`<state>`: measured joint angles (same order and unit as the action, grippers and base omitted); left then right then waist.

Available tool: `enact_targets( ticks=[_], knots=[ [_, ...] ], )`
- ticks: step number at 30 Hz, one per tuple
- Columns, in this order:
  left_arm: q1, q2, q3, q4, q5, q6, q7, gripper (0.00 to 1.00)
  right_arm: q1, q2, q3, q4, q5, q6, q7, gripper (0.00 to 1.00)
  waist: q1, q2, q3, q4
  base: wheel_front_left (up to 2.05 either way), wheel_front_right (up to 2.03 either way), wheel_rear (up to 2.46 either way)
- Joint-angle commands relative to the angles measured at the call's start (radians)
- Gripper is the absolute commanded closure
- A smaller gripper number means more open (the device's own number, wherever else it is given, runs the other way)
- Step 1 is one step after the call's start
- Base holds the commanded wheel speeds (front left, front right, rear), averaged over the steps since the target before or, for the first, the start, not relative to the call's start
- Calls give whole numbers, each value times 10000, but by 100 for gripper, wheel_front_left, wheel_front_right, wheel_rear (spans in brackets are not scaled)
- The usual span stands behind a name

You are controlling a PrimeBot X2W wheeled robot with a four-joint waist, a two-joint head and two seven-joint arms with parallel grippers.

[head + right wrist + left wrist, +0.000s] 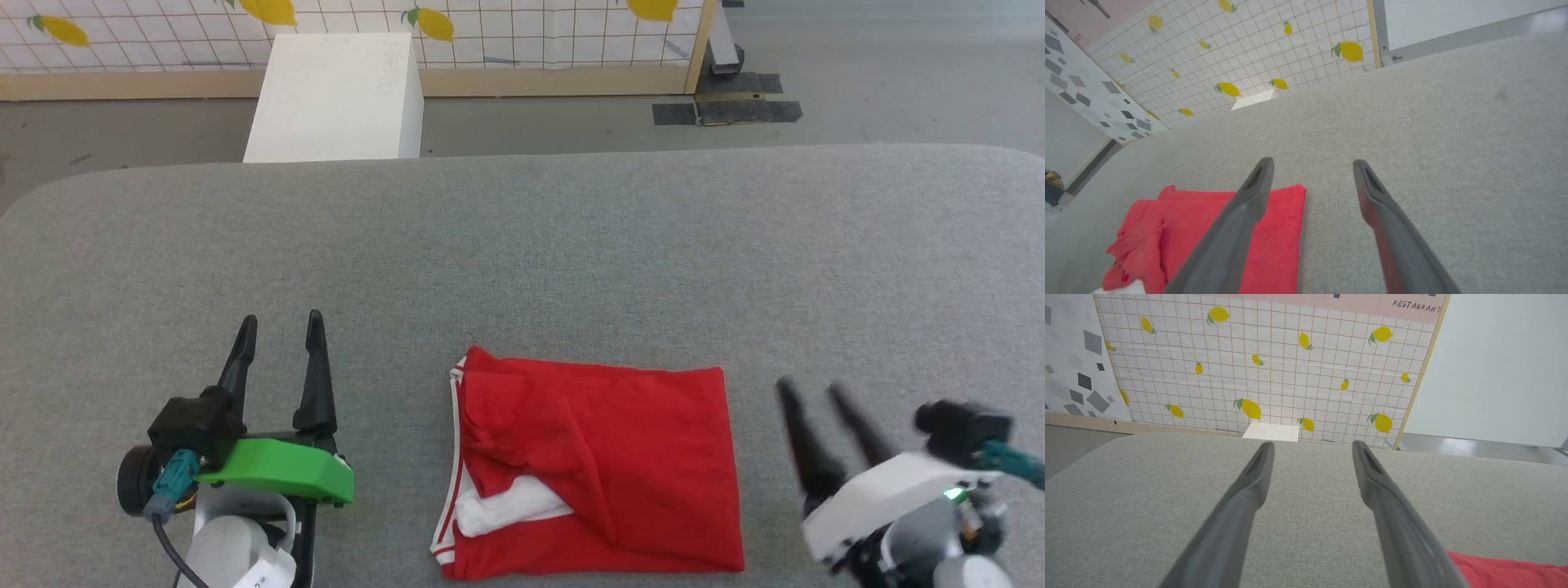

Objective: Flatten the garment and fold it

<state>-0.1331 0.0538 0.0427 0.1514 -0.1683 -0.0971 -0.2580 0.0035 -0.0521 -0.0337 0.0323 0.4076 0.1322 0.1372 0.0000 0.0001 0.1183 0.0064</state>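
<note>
The red garment (629, 457) lies folded into a rough square on the grey table (522, 245), near the front edge between my arms. A white sleeve and striped trim peek out at its left side. No letters show on the garment. My left gripper (280, 324) rests to its left, open and empty, fingers apart over bare cloth (1310, 447); a red corner of the garment (1502, 571) shows at the lower right of that view. My right gripper (808, 389) sits just right of the garment (1274, 237), open and empty (1312, 163).
A white box (339, 94) stands on the floor beyond the table's far edge. Behind it runs a lemon-patterned tiled panel (490, 28). Dark tape patches (727, 102) mark the floor at the back right. Bare table surface stretches behind the garment.
</note>
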Motion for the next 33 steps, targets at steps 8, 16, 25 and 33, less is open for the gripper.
enact_targets(
  ticks=[8,16,25,33],
  knots=[
    [71,-35,-27,27,36,-80,-38,0,5,18,527,1270,1851,-15,2470,0,0,-1,79,221,0,0,0],
    [80,-35,-186,109,-53,-24,-38,0,-767,18,930,2683,2458,-15,3295,0,0,-1,88,599,0,0,0],
    [241,-35,-124,116,-64,36,-38,0,-1340,18,1155,2912,1460,-15,3438,100,0,-1,-44,626,0,0,0],
    [407,-35,39,-106,-21,79,-38,0,-2439,-4,1999,780,-2456,-15,4070,100,0,-1,-50,-178,0,0,0]
  ],
)
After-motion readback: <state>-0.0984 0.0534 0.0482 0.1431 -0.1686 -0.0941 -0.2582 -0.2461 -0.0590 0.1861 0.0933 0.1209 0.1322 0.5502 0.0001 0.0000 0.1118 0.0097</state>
